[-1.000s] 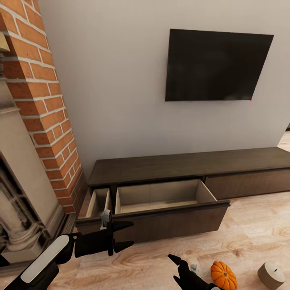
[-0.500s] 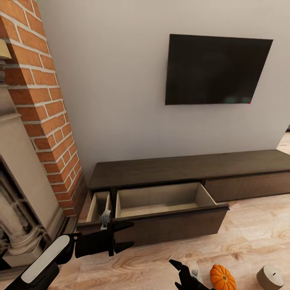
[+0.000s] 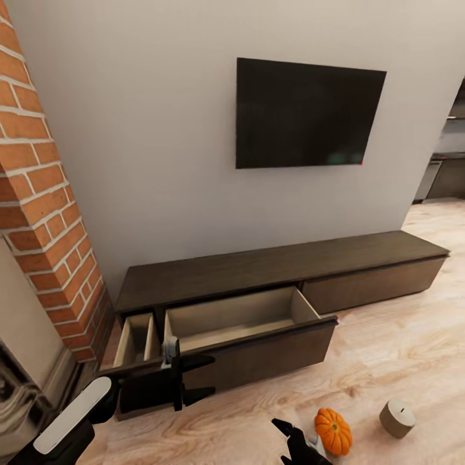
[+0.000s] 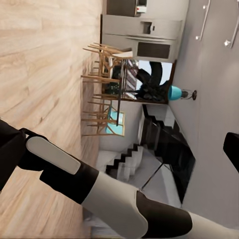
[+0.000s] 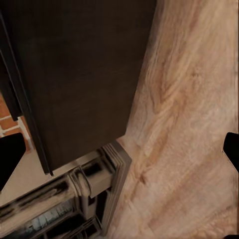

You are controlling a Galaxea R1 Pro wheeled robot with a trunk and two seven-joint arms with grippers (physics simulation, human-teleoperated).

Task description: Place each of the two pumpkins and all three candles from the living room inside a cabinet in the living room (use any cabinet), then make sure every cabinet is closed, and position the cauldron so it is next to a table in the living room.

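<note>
the long, low dark-brown wood cabinet (image 3: 271, 268) has two drawers pulled out, a narrow one (image 3: 132, 339) and a wide one (image 3: 242, 316); what shows of both insides is bare, so stowing looks barely begun. a small ribbed orange pumpkin (image 3: 333, 431) and a stubby pale candle (image 3: 396, 418) sit on the wood floor (image 3: 400, 349), near each other in front of the cabinet. the left gripper (image 3: 208, 378) is spread wide, grasping nothing. the right gripper (image 3: 290, 434) is just beside the pumpkin; i cannot tell its state.

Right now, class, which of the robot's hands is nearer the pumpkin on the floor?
The right hand: it sits just beside the pumpkin, on its left in the head view. The left hand hangs farther off, by the open drawer.
</note>
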